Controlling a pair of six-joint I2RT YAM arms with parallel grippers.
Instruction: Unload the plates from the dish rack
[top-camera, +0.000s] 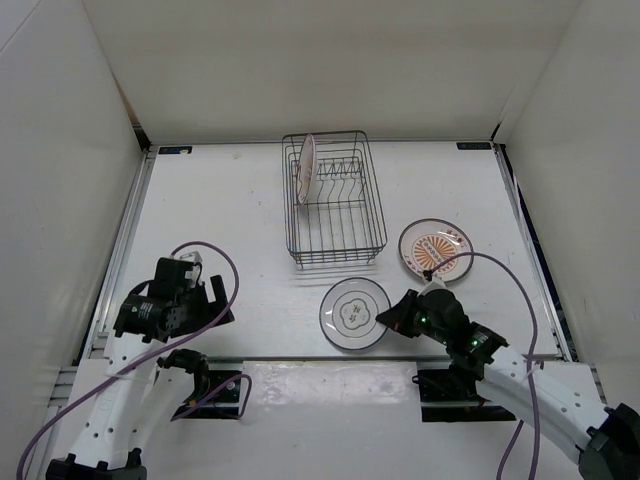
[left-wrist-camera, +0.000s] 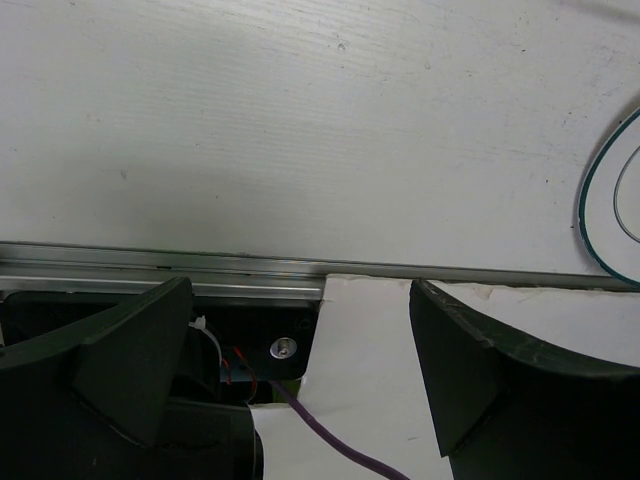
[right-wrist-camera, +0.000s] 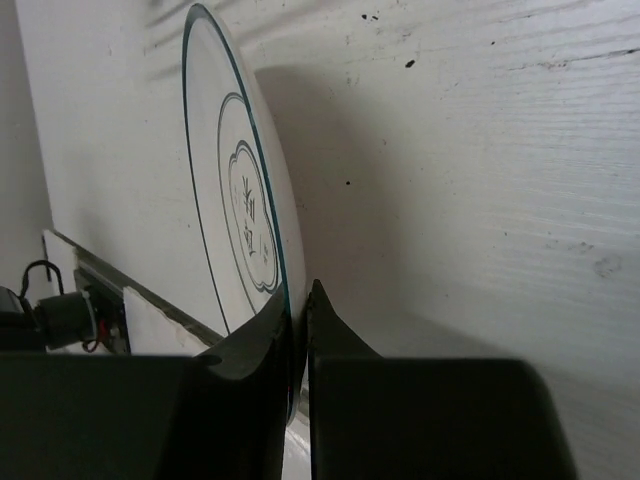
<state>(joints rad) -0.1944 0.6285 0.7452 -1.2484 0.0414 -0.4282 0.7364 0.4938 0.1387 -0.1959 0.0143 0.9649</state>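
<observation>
The dark wire dish rack (top-camera: 335, 200) stands at the table's middle back, with the pinkish-white plate (top-camera: 306, 168) upright in its left end. The orange-brown patterned plate (top-camera: 435, 248) lies flat at the right. The grey flower plate (top-camera: 354, 313) lies at the front middle. It also shows in the right wrist view (right-wrist-camera: 240, 200), and its rim shows in the left wrist view (left-wrist-camera: 600, 215). My right gripper (top-camera: 388, 318) is shut on this plate's right rim; the wrist view shows the gripper (right-wrist-camera: 298, 305) with its jaws pinching the edge. My left gripper (top-camera: 215, 300) is open and empty at the front left, as its wrist view (left-wrist-camera: 300, 330) shows.
White walls enclose the table on three sides. A metal rail (left-wrist-camera: 160, 262) runs along the near table edge. Purple cables (top-camera: 215, 250) loop over both arms. The arm bases (top-camera: 215, 385) sit at the front.
</observation>
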